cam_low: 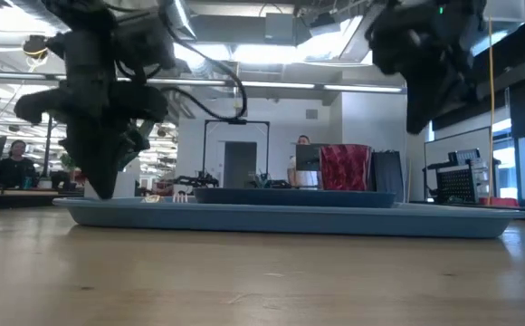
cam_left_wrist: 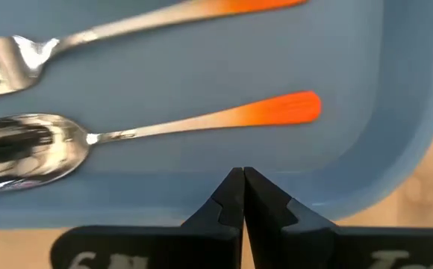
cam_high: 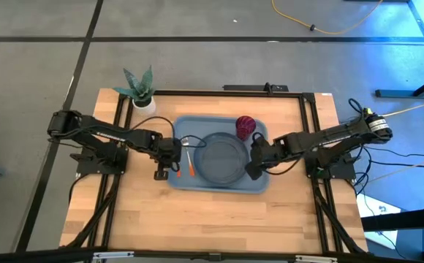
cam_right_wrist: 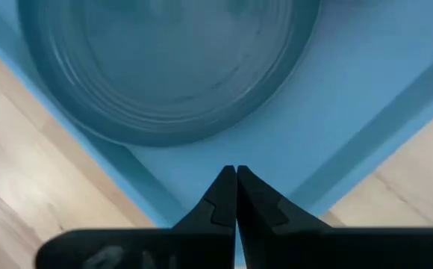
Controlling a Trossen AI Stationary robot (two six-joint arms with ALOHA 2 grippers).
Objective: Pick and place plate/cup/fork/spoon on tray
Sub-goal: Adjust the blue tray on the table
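Note:
The light blue-grey tray [cam_high: 212, 188] lies mid-table. On it rest the grey-blue plate [cam_high: 221, 157], the dark red cup [cam_high: 245, 126] upright at the far right corner, and the fork [cam_left_wrist: 22, 56] and spoon [cam_left_wrist: 30, 146] with orange handles, side by side on the tray's left part [cam_high: 188, 155]. My left gripper [cam_high: 162, 172] is shut and empty, just above the tray's left rim [cam_left_wrist: 396, 149], near the spoon's handle end [cam_left_wrist: 291, 108]. My right gripper [cam_high: 251, 174] is shut and empty, above the tray's near right corner [cam_right_wrist: 291, 127], beside the plate [cam_right_wrist: 172, 60].
A white pot with a green plant [cam_high: 143, 101] stands at the table's far left, beyond the tray. Bare wood lies in front of the tray [cam_high: 212, 219]. In the low view the cup [cam_low: 344, 167] rises behind the plate [cam_low: 294, 194]; people sit in the room behind.

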